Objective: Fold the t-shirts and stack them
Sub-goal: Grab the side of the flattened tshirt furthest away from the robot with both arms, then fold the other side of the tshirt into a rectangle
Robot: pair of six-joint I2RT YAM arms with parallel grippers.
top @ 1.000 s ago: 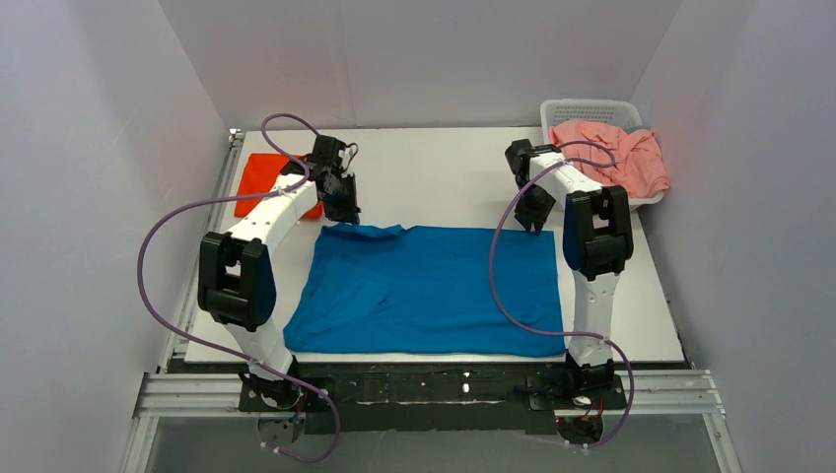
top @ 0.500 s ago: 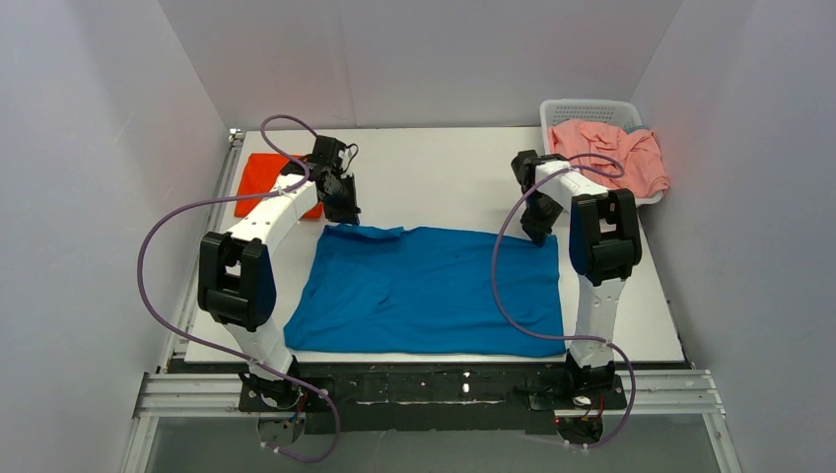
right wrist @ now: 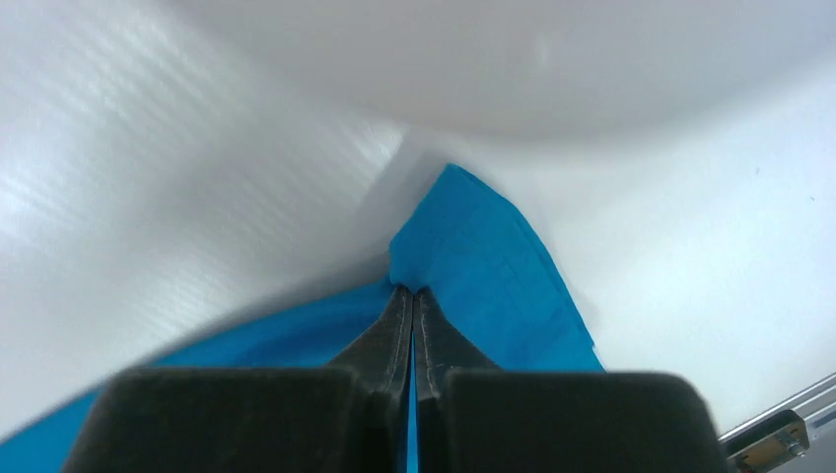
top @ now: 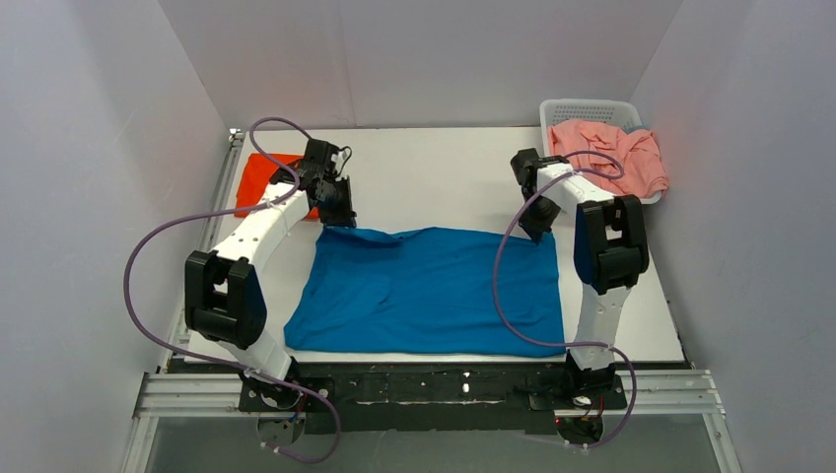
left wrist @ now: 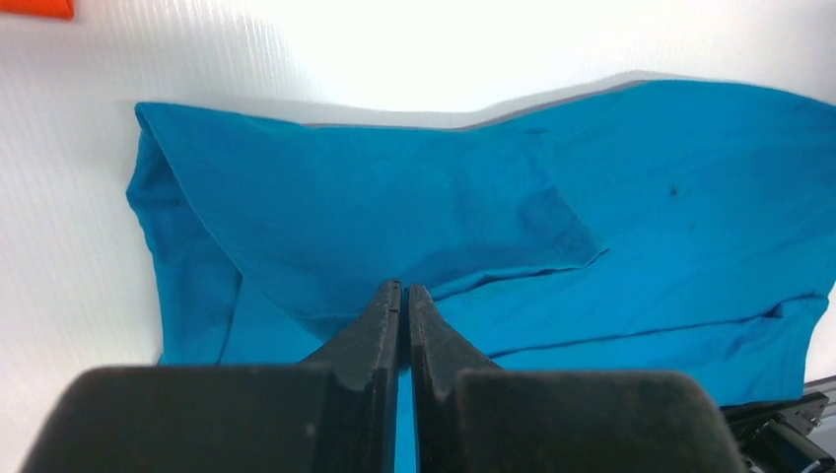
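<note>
- Left gripper (left wrist: 403,291): jaws pressed together, with blue cloth showing in the slit between them. It was judged to be pinching the near edge of the blue shirt's folded-in flap.
- Right gripper (right wrist: 412,294): jaws likewise closed. The shirt's far-right corner was bunched into a small peak at the tips, a pinch on the cloth.
- Blue shirt: it lay spread on the table (top: 434,163), its far edge stretching from beyond the left gripper to the right one and its body running from them toward the arm bases. In the left wrist view, a flap lay folded inward just ahead of the fingertips.
- Reason for the hold, as judged: the flap's edge in the left gripper and a far corner in the right keep the cloth level, so it can be carried over the body as one straight fold rather than a sagging one.
- Orange shirt (top: 264,177): folded flat, just behind and outboard of the left gripper and apart from the blue shirt. It was judged to be the base of the stack, set outside the folding area.
- Pink shirt (top: 616,158): heaped loose in the basket (top: 590,106), beyond and outboard of the right gripper, not yet folded.
- Progress, as judged: one shirt folded, one in hand at an early fold, one untouched.
- Risk: both pinches sat at the very fingertips, so cloth could slip from either if the lift were uneven.
</note>
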